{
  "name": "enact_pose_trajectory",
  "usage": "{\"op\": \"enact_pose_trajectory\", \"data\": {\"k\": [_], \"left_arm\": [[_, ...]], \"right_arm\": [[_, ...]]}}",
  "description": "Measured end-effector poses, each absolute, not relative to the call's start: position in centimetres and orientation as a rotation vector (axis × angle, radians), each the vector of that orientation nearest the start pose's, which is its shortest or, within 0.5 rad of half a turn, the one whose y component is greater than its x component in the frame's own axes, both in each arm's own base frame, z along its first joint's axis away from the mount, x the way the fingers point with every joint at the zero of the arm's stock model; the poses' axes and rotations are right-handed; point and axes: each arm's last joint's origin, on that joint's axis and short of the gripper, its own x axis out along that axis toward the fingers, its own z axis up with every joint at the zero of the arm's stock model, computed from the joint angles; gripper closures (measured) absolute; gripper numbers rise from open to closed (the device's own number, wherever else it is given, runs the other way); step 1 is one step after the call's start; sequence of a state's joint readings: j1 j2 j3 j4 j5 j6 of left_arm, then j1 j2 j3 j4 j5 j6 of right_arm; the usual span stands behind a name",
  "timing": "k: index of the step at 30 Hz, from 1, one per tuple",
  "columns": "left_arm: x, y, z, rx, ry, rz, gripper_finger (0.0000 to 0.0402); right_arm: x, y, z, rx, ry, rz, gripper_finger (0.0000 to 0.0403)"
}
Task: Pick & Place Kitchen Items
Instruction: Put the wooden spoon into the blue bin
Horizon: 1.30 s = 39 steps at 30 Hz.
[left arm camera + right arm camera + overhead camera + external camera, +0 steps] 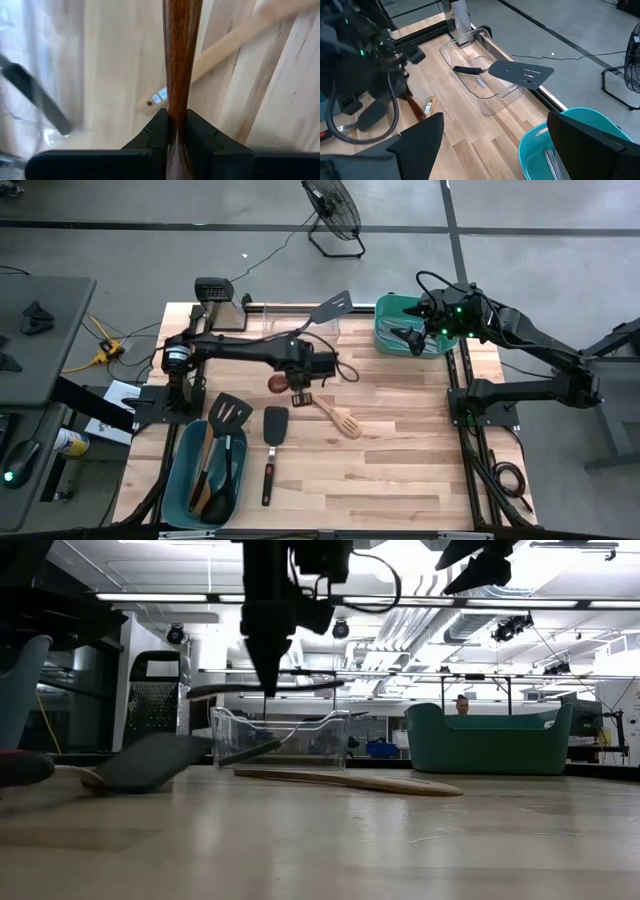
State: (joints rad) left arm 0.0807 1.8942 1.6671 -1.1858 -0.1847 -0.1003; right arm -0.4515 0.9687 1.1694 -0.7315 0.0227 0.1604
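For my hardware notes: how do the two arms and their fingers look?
Both the left arm and the right arm are dark, slim and jointed, with black cables looping along them. Green lights glow near the right wrist. The left fingers are black and blocky, with stepped edges.

The worktop (400, 450) is pale wood in butcher-block strips, smooth with a faint sheen. The left end effector (176, 131), matt black plastic, clamps a glossy dark-brown wooden spoon handle (181, 60). The slotted spatula (340, 420) is light, matt wood. The bin (480, 75) is clear glossy plastic; the turner (520, 74) in it is matt black.
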Motion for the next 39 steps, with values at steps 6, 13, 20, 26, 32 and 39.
{"op": "enact_pose_trajectory", "data": {"k": [6, 13, 20, 26, 32, 39], "left_arm": [[37.2, 4.3, 29.4, -0.027, 1.352, 0.278, 0.0366], [37.2, 5.7, 33.9, -0.093, 1.23, 0.09, 0.0366], [36.7, 7.9, 38.3, -0.213, 1.019, -0.146, 0.0366], [36.3, 9.0, 41.0, -0.239, 0.865, -0.218, 0.0366], [35.9, 8.7, 42.6, -0.22, 0.804, -0.261, 0.0366], [34.9, 8.1, 45.3, -0.234, 0.687, -0.387, 0.0366]], "right_arm": [[16.3, -8.0, 37.9, 0.269, 0.491, -0.505, 0.0054], [16.2, -7.9, 37.8, 0.274, 0.512, -0.502, 0.0054], [16.3, -7.9, 37.8, 0.274, 0.512, -0.473, 0.0054], [16.3, -7.8, 37.8, 0.282, 0.508, -0.438, 0.0054], [16.4, -7.7, 37.8, 0.279, 0.509, -0.424, 0.0054], [16.3, -7.7, 37.8, 0.275, 0.511, -0.423, 0.0054]]}}
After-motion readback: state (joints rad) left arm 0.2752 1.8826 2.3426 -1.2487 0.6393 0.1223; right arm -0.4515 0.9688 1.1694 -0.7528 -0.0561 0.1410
